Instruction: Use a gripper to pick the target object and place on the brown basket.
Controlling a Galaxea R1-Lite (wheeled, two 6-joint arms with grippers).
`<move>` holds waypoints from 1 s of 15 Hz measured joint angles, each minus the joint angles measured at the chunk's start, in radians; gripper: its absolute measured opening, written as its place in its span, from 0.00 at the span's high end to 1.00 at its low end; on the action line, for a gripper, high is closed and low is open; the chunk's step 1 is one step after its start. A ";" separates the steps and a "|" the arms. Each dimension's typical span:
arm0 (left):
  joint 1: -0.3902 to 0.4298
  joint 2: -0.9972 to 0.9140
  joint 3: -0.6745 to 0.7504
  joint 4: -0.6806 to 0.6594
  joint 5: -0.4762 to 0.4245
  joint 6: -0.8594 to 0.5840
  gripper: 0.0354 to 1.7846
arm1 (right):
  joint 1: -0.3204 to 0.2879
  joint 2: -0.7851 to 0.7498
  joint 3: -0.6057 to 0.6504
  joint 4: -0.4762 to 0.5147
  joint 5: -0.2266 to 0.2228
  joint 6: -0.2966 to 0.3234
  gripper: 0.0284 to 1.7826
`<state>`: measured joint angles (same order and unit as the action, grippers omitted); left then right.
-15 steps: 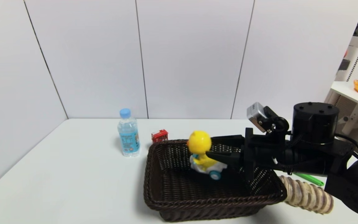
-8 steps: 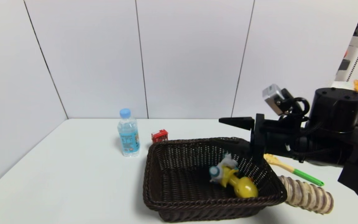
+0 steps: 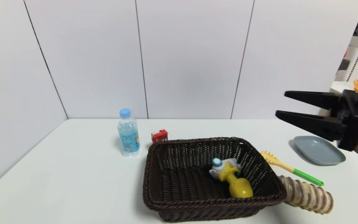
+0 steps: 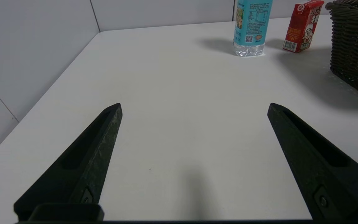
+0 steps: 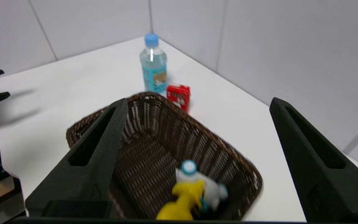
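Already tipped over inside the brown basket point(image 3: 179, 199), the duck point(image 3: 233, 180) looks light, hard, slick plastic, best pinched across its body; the right gripper point(image 3: 281, 105) hangs wide, empty.

Black right gripper point(image 3: 281, 105): arm cut off at the 3 o'clock edge of the head view. Yellow plastic duck toy point(image 3: 233, 180): tipped over, beak and face not discernible. Dark brown woven wicker basket point(image 4: 353, 46): cropped in the left wrist view. Ridged beige coiled cylinder point(image 3: 308, 195): left end hidden behind the basket rim.
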<state>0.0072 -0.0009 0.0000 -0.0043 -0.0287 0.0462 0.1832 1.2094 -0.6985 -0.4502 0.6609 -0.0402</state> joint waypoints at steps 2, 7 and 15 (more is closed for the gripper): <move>0.000 0.000 0.000 0.000 0.000 0.000 0.06 | -0.065 -0.141 0.018 0.167 -0.020 -0.018 0.10; 0.000 0.000 0.000 0.000 -0.001 -0.001 0.06 | -0.171 -0.491 0.256 0.393 -0.328 -0.141 0.07; 0.000 0.000 0.000 0.000 0.000 -0.001 0.06 | -0.211 -0.948 0.640 0.469 -0.637 -0.152 0.05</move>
<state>0.0072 -0.0009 0.0000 -0.0043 -0.0291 0.0455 -0.0283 0.2611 -0.0585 0.0191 0.0234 -0.1919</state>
